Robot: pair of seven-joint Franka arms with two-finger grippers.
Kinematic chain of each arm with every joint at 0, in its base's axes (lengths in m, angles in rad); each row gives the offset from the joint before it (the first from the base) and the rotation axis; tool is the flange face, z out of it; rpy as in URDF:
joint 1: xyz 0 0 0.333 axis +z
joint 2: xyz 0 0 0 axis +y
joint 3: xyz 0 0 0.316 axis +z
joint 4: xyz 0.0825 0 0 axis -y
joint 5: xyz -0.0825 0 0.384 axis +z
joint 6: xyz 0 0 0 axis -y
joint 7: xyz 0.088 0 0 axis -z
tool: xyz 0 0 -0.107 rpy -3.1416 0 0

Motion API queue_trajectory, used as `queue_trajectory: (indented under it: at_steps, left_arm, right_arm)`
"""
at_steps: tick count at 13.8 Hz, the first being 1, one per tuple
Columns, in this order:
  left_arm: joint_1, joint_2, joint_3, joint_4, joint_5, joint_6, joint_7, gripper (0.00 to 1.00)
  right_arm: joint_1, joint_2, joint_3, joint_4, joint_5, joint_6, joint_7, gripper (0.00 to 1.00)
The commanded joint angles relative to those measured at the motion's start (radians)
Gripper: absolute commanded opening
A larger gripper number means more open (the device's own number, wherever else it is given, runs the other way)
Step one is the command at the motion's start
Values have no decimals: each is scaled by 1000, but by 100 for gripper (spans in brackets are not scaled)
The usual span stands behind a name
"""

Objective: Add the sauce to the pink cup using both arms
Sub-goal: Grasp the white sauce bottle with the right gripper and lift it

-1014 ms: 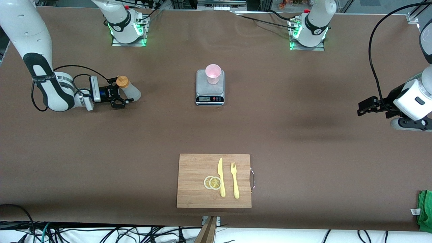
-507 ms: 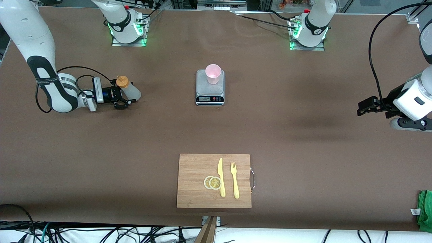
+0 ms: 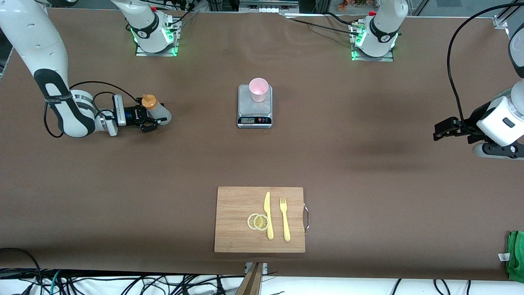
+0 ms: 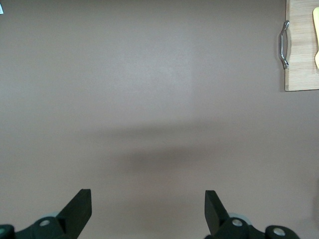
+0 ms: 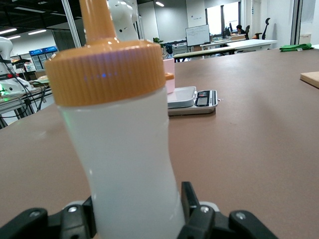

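The sauce bottle [image 3: 159, 110], whitish with an orange nozzle cap, stands upright on the table toward the right arm's end. My right gripper [image 3: 155, 115] is down at table height, and its fingers press both sides of the bottle's lower body [image 5: 124, 149]. The pink cup [image 3: 258, 89] stands upright on a small grey scale [image 3: 254, 110] mid-table, also seen as a pink cup [image 5: 169, 74] past the bottle. My left gripper [image 3: 440, 131] hangs over bare table at the left arm's end, open [image 4: 148, 204] with nothing between its fingers, and that arm waits.
A wooden cutting board [image 3: 233, 219] lies nearer to the front camera than the scale, with a yellow knife [image 3: 268, 215], a yellow fork [image 3: 284, 219] and two lemon slices [image 3: 258, 221] on it. A green cloth [image 3: 516, 254] sits at the table's corner by the left arm's end.
The right gripper slid forward around the sauce bottle and its fingers closed onto it; the bottle shifted slightly. The left arm, cup and scale have not moved.
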Motion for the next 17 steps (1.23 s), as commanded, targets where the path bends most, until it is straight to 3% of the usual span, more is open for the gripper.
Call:
queue_trajectory:
  at_steps: [1,5,8,13,17]
  left_arm:
    - [2,6,0,22,5,-21,20,100]
    - [2,6,0,22,4,-21,20,100]
    - [2,6,0,22,4,-21,20,100]
    - [2,6,0,22,4,-21,20,100]
    - [2,6,-1,22,4,-21,20,100]
  right_arm:
    - [2,5,1,7,21,-11,-41,49]
    - [5,-42,-1,38,12,-30,42,49]
    - [40,-140,-4,59,-43,-21,216,49]
    - [114,-191,-4,136,-108,5,476,50]
    - [207,-263,-5,197,-239,57,756,50]
